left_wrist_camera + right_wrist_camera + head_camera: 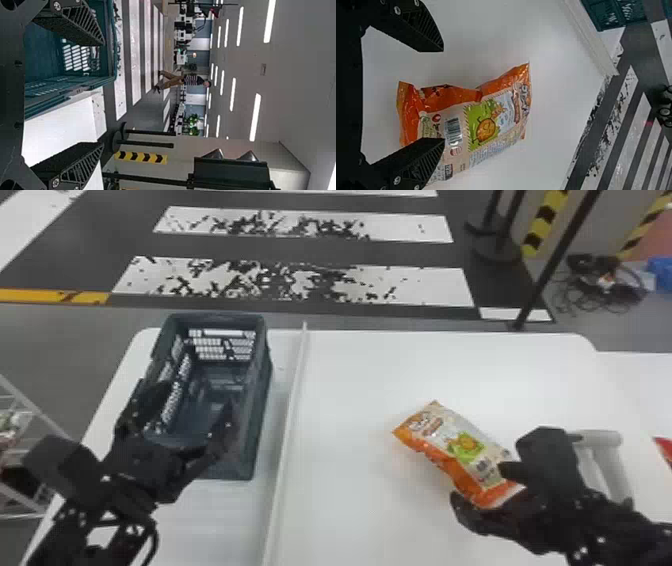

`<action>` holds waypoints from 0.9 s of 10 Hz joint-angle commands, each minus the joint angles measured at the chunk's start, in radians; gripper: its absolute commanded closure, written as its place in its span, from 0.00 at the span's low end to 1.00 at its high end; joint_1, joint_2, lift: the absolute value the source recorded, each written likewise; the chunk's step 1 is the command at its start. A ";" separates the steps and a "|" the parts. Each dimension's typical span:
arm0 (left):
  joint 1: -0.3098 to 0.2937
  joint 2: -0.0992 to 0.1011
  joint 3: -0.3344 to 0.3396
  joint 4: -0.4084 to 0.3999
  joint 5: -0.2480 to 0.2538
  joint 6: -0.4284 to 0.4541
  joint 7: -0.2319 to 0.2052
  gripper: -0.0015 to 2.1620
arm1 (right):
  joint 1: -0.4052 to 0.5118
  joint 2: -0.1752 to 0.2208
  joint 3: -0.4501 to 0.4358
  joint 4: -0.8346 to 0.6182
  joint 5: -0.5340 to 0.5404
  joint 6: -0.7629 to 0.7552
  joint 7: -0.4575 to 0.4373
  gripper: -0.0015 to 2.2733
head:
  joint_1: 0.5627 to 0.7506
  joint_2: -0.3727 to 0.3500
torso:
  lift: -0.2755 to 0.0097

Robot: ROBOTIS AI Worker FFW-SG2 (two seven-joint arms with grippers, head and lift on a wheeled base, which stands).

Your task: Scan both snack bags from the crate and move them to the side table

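Crate (259, 405) positioned on table (350, 365), left of divider (288, 425); snack bag (457, 442) laid on table, right of divider.

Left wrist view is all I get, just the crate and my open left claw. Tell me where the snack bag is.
Observer: The head view has the snack bag lying on the white table, to the right of the raised divider; the crate stands to the divider's left.

Operator: Check which side of it faces up.

Observer: The side with the barcode faces up, in plain sight of the right wrist view.

Operator: Now report on the right claw.

Observer: The right claw is open at the bag's near end; I can't tell whether a finger touches the bag.
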 commanded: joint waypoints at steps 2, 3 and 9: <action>0.000 -0.001 -0.001 0.001 -0.001 0.000 -0.002 0.05 | -0.056 0.081 -0.142 0.031 -0.135 -0.044 0.060 0.33 | 0.70 0.50 | 0.70; 0.000 -0.003 -0.001 0.001 -0.001 0.000 -0.002 0.05 | -0.078 0.112 -0.173 0.044 -0.155 -0.044 0.058 0.70 | 0.70 0.49 | 0.70; 0.000 -0.008 -0.001 0.011 -0.004 0.003 -0.002 0.05 | -0.153 0.152 -0.188 0.262 -0.132 -0.102 0.115 0.99 | 0.70 0.43 | 0.70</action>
